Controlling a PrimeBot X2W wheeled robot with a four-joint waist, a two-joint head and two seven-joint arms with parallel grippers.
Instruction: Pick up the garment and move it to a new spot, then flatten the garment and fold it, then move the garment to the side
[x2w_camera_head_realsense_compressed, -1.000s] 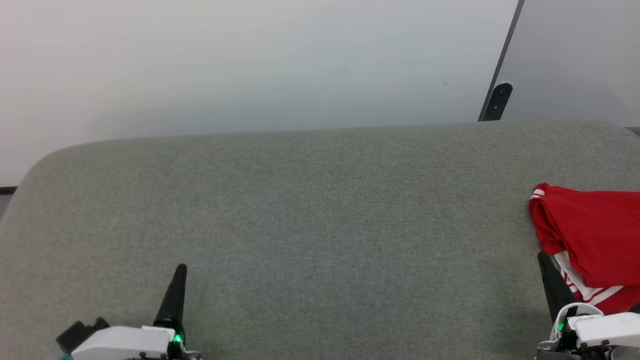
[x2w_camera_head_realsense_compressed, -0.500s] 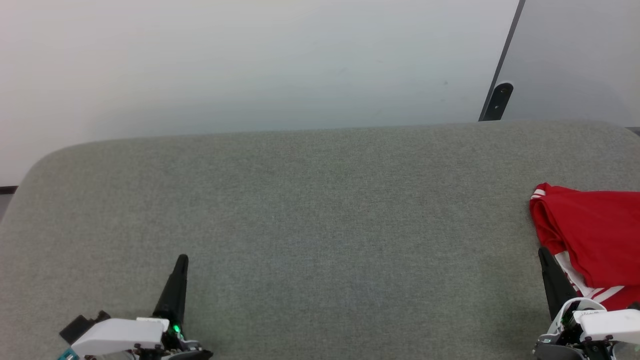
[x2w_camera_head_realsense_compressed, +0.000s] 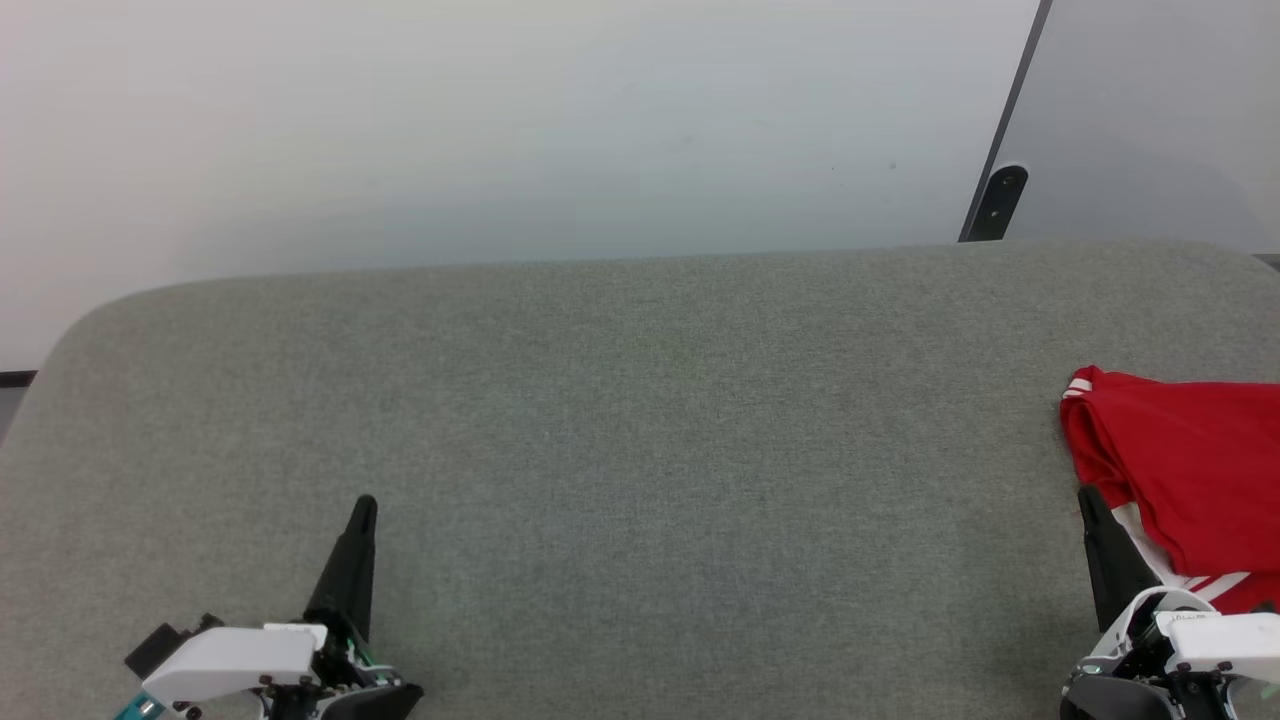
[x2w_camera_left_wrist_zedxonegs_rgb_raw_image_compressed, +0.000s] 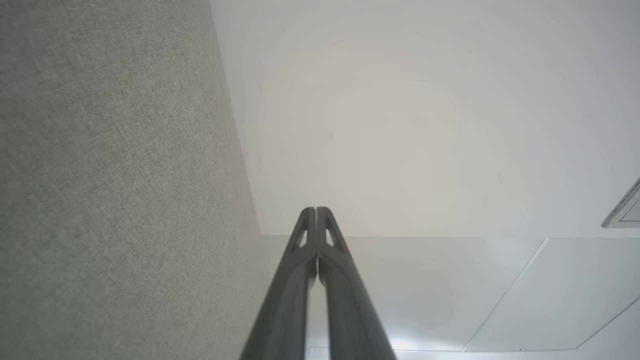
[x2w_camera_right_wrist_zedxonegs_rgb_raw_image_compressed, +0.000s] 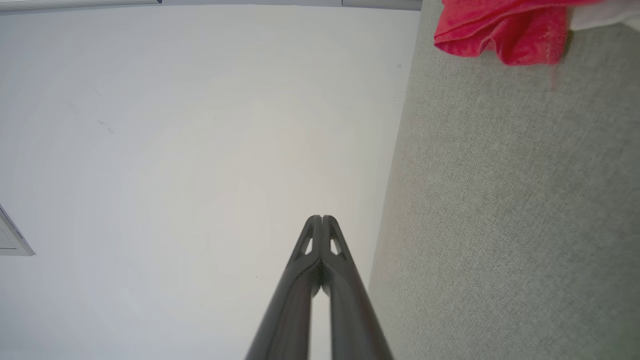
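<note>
Surface: We see a wide grey fabric-covered surface (x2w_camera_head_realsense_compressed: 640, 450) with rounded far corners across the lower two thirds of the head view. It also runs down the left side of the left wrist view and the right side of the right wrist view.

Wall: Behind the surface we see a pale wall (x2w_camera_head_realsense_compressed: 500, 130). A greyer panel (x2w_camera_head_realsense_compressed: 1150, 120) stands to its right, set off by a dark slanted line.

Garment: We find the garment (x2w_camera_head_realsense_compressed: 1190, 470) lying folded on the surface at the right edge of the head view, where the frame cuts it off. It is bright red, with white cloth and red-and-white stripes along its near side and a striped bit at its far-left corner. In the right wrist view a red fold of it sits in the upper right corner, on the grey fabric.

Right tool: We see the right tool (x2w_camera_head_realsense_compressed: 1088, 495) at the lower right of the head view, pointing up the picture. Its dark finger lies just beside the garment's near-left edge. In its wrist view the two fingers are pressed together tip to tip with nothing between them, and the tips are apart from the red fold.

Left tool: We see the left tool (x2w_camera_head_realsense_compressed: 364, 505) at the lower left over bare fabric, well apart from the garment. Its wrist view shows the fingers closed against each other and empty.

Bracket: We note a small dark bracket (x2w_camera_head_realsense_compressed: 998, 200) at the foot of the slanted line, just above the surface's far edge.
</note>
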